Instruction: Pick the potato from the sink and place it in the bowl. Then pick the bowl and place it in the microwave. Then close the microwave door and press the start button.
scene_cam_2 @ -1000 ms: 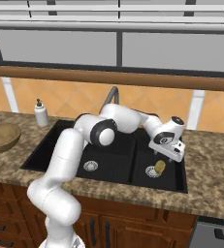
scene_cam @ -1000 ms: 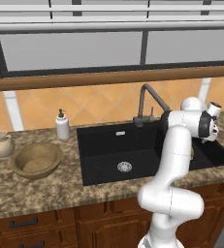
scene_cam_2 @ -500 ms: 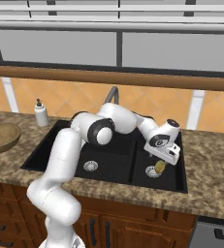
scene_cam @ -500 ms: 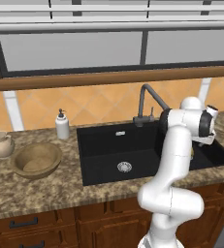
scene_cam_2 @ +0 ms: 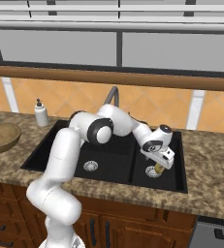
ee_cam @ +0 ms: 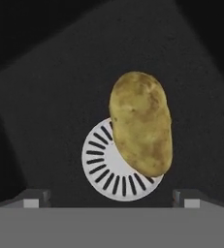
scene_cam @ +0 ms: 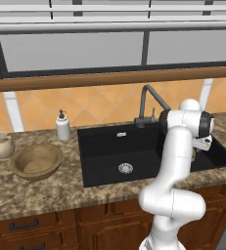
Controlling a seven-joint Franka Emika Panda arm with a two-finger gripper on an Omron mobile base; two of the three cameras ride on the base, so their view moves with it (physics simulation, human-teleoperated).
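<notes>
Item: small lumpy yellow-tan oval potato (ee_cam: 141, 130). Location: on the floor of the right-hand compartment of the black rectangular recessed sink (scene_cam: 104, 156), lying partly over the round silver slotted drain (ee_cam: 104, 167); in the right base view you see it as a yellow spot (scene_cam_2: 158, 169) just below the hand.

Handling, as a judgement: firm, rigid, light for this arm. The skin looks dry and mottled, so it is probably not slippery, but the rounded sides give the pads little flat to bear on, and it may roll on the hard basin floor if you nudge it off centre. Not fragile; a firm squeeze should do no harm.

Where to take hold: across the short axis, at the widest part near the middle, with one pad on each long flank. Avoid the tapered ends, where the pads could slide off.

Item: two-finger gripper (ee_cam: 112, 196). Its dark fingertips (ee_cam: 32, 195) stand wide apart at the bottom of the hand view, holding nothing, with the potato ahead between their lines. You still have descent to make before closing.

Item: wide round tan-brown wooden bowl (scene_cam: 36, 161). On the speckled granite counter (scene_cam: 46, 195) left of the sink, well apart from the potato, beside a small beige jug (scene_cam: 1, 145). A white soap dispenser (scene_cam: 62, 126) stands behind.
</notes>
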